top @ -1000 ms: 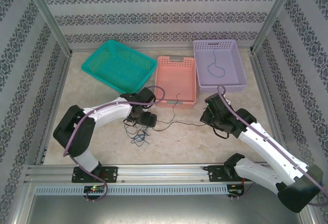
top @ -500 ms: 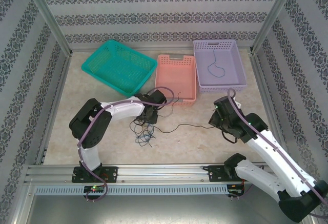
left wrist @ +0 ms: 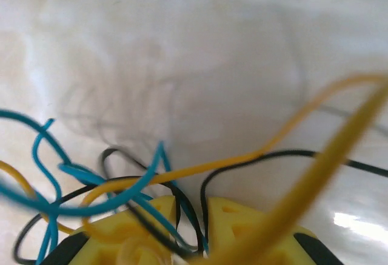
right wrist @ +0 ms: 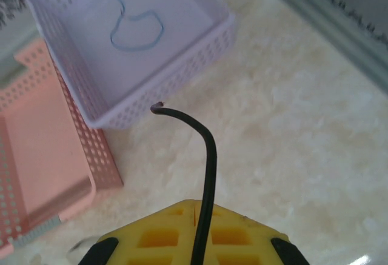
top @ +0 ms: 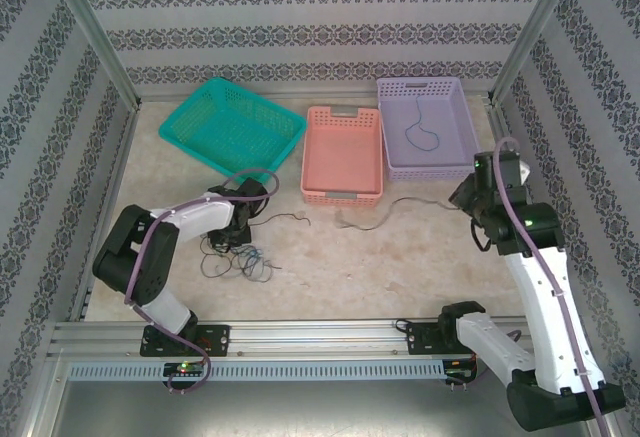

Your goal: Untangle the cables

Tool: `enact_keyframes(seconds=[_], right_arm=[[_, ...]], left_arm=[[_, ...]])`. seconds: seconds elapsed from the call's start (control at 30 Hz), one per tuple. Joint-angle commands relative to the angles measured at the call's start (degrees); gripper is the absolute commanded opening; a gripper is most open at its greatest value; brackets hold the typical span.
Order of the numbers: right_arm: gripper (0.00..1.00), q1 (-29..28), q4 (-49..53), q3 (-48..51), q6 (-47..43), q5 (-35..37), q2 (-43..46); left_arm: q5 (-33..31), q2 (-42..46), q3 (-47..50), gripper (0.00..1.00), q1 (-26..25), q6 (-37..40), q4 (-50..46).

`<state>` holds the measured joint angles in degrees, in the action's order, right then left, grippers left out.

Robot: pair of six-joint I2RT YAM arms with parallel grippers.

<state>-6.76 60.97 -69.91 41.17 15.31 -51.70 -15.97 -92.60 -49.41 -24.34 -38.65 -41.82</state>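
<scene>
Since one second ago, both arms have pulled away from each other. The right gripper (top: 468, 197) has gone out to the right, near the front corner of the purple basket (top: 430, 81). The left gripper (top: 236, 229) has drawn back to the left, taking the tangle (top: 236, 257) with it.

We see the right jaws pressed together on a black cable (right wrist: 210, 156), whose short end rises above the yellow fingers (right wrist: 170, 216). The rest of it trails over the table (top: 330, 277) in front of the pink basket (top: 343, 112). The left jaws stand almost together, with blue and black strands pinched in the narrow gap.

We judge the task as partly done. One blue cable (top: 424, 137) already lies alone inside the purple basket. The black cable looks nearly free of the heap, though it is too thin to be sure. Blue, black and yellowish strands remain looped over each other by the left gripper.

All cables are thin, smooth and limp, keeping loose curls. Both baskets are rigid perforated plastic, and the table has a pale, polished, marble-like surface.
</scene>
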Motion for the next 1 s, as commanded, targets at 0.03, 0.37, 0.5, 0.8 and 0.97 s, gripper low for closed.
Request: enact_keyframes(seconds=[0.03, 0.37, 0.5, 0.8, 0.97], right_arm=[[0.00, 3.0, 0.3, -7.1, -5.0, 3.9, -1.5], [0.00, 4.2, -2.1, -12.9, -4.3, -3.2, -2.9], [0.00, 4.2, -4.3, -13.1, -4.7, -7.4, -2.9], [0.00, 2.1, -17.6, -11.1, -2.3, -26.0, -5.4], [0.00, -3.1, -21.4, -13.5, -6.7, -30.2, -9.0]], left_arm=[[-1.4, 1.3, 1.0, 0.17, 1.0, -0.6, -3.7], [10.8, 4.1, -4.9, 0.48, 1.0, -5.4, -2.4], [15.5, 6.4, -10.9, 0.73, 1.0, -10.5, -6.4], [26.2, 13.9, -22.3, 0.75, 0.8, -15.4, -2.6], [37.3, 16.7, -26.4, 0.70, -1.8, -4.8, 11.8]])
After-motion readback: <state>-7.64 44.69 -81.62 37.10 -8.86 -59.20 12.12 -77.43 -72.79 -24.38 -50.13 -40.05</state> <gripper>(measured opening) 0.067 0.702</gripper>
